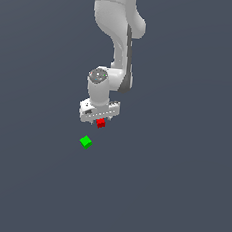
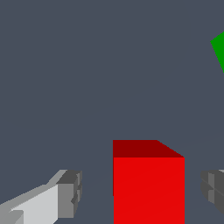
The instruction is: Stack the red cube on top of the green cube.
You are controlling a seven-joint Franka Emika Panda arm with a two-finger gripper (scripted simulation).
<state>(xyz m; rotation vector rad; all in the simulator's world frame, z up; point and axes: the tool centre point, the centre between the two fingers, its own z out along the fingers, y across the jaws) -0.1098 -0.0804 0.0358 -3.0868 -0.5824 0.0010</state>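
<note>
1. Fingers (image 2: 139, 192): two grey pads show in the wrist view, one (image 2: 70, 194) on each side of the red cube (image 2: 148, 188), with a strip of grey background between each pad and the cube's faces. Spread apart, gripping nothing.
2. One pad is cut by the frame edge, so only a sliver of it is visible; the white link behind the other pad also runs out of frame.
3. Red cube, wrist view: sits between the pads, lower part cut off by the frame edge, so its base and any contact with the tabletop (image 2: 87, 78) cannot be seen.
4. Red cube, exterior view (image 1: 101, 122): only a small red patch shows just under the white hand (image 1: 99, 110); the upper part is hidden by the hand. The fingers themselves are too small there to resolve.
5. Green cube (image 1: 86, 142): rests on the plain dark tabletop, fully visible in the exterior view, near the red cube, lower in the frame and toward the exterior view's left, not touching it.
6. Green cube, wrist view (image 2: 218, 52): only one corner enters at the frame edge; the rest is cut off.
7. Arm (image 1: 118, 33): white, descends from the top of the exterior view, upper links cut off by the frame.
</note>
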